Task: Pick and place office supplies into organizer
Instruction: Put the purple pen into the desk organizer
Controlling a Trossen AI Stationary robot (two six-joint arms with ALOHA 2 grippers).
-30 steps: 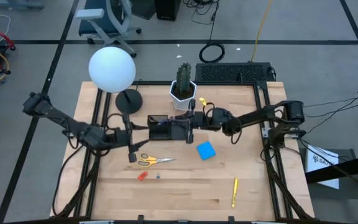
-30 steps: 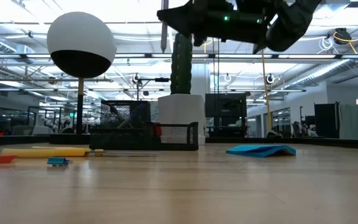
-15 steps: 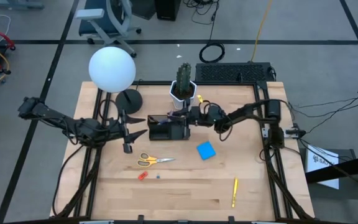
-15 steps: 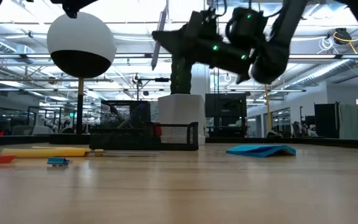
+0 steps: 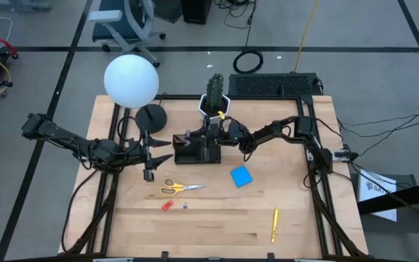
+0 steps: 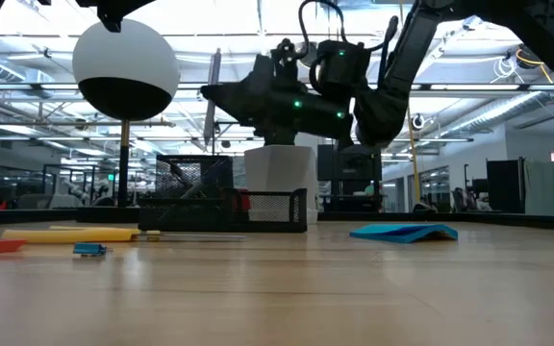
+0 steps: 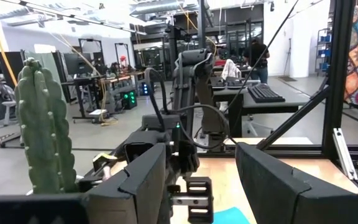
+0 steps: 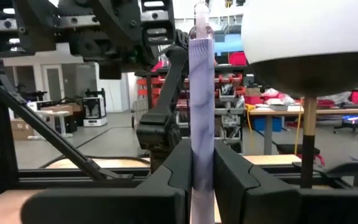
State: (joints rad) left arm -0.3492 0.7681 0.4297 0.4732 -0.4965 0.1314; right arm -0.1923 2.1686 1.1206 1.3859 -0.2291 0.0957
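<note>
Above the organizer (image 5: 195, 149), right gripper (image 8: 202, 177) fingers clamp the purple pen (image 8: 201, 93); left gripper (image 5: 151, 155) fingers spread.

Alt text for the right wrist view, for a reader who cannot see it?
The right gripper is shut on a purple pen, held upright between its two dark fingers. Beyond it are the left arm, the white lamp globe on its stem, and a workshop room.
</note>
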